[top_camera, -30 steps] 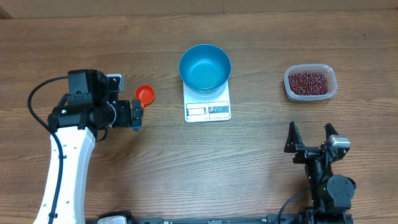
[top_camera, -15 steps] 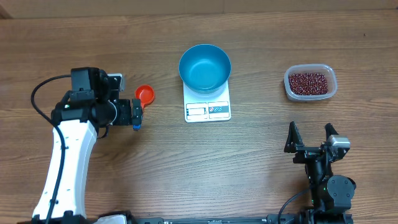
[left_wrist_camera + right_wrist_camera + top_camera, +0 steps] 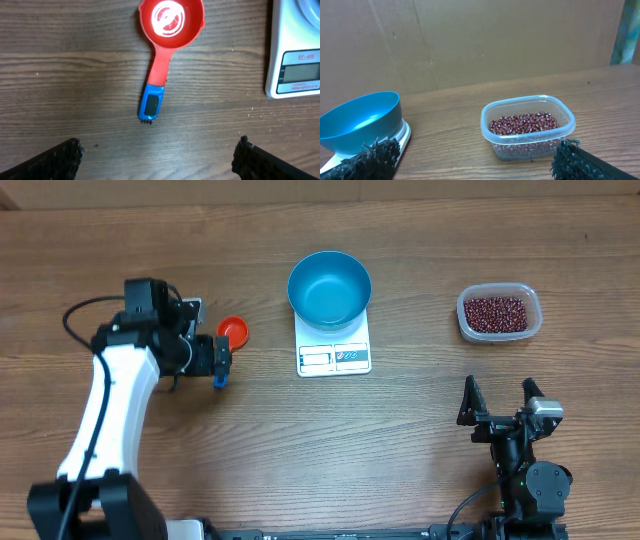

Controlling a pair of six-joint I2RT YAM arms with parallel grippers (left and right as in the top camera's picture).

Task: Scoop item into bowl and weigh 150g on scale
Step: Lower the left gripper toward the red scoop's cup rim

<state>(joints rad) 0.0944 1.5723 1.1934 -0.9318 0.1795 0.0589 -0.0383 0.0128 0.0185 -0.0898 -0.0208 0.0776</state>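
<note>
Though the bowl [image 3: 330,288] sits on the scale [image 3: 335,357], the beans [image 3: 497,311] lie unscooped; left gripper [image 3: 157,150] and right gripper [image 3: 497,405] gape empty

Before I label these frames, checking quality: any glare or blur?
Overhead: even light, sharp, faint shadows. Left wrist: white glare inside the scoop; fingertips soft. Right wrist: beans crisp, near fingertips blurred.
</note>
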